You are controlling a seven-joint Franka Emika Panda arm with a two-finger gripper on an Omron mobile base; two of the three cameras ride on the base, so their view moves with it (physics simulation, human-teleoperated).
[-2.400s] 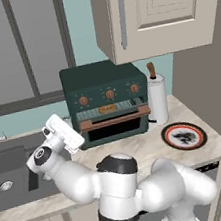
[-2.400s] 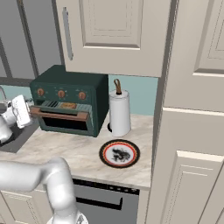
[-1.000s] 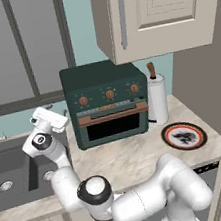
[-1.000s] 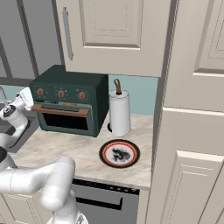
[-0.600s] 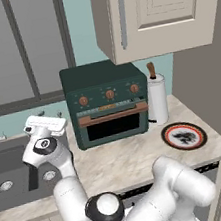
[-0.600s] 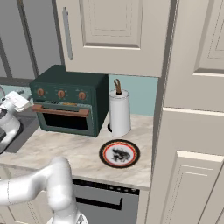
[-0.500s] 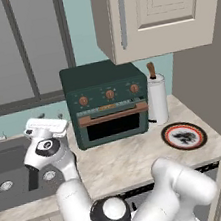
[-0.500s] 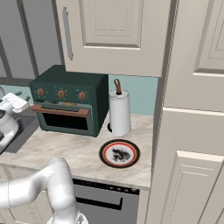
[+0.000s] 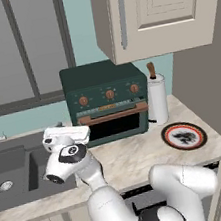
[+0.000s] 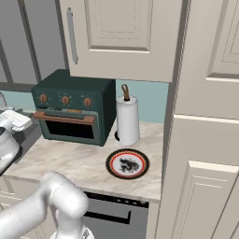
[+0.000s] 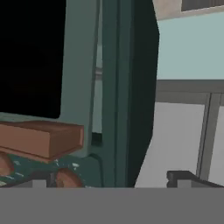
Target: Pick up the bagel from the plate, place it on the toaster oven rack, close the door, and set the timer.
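marble-patterned counter [image 9: 139, 153] carries the boxy dark green toaster oven [image 9: 106, 100] against the back wall, its three round orange knobs in a row across the front. the door [image 9: 115, 123] stands slightly open, a black glass pane with the copper-brown handle bar [image 9: 113, 114] along its top edge. just right of the oven stands a white cylindrical paper-towel roll [image 9: 157, 99] on a brown post. the plate [image 9: 184, 136], round and flat with a red-orange rim, lies near the counter's front right corner, and no bread ring sits on it; the bagel is on the oven rack behind the partly open door. the gripper [image 9: 66, 135] hovers at the counter's left edge beside the dark sink [image 9: 13, 173], off the oven's left front corner; the tips sit apart in the hand view, holding nothing.
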